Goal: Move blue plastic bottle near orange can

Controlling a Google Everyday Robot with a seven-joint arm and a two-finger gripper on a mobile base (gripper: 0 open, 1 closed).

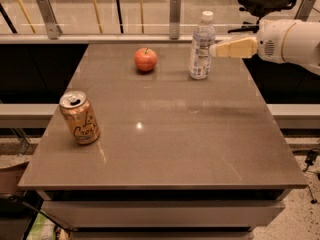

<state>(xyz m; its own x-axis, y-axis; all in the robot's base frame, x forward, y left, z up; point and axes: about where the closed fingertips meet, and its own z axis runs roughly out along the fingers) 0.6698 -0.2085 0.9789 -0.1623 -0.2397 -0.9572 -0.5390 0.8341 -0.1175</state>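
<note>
Smooth, semi-glossy grey-brown table top [165,134] with soft reflections. Clear, shiny plastic on the blue plastic bottle [201,51], with a printed label. Glossy painted metal on the orange can [80,119], bare silver on top. Waxy sheen on the apple [145,59]. Matt tan gripper [217,49] just beside the bottle's upper part. Smooth white arm shell [292,39].

We see the arm [292,39] cut off by the right edge behind the gripper [214,49], just right of the blue plastic bottle [201,56], whose label print we cannot read.
</note>
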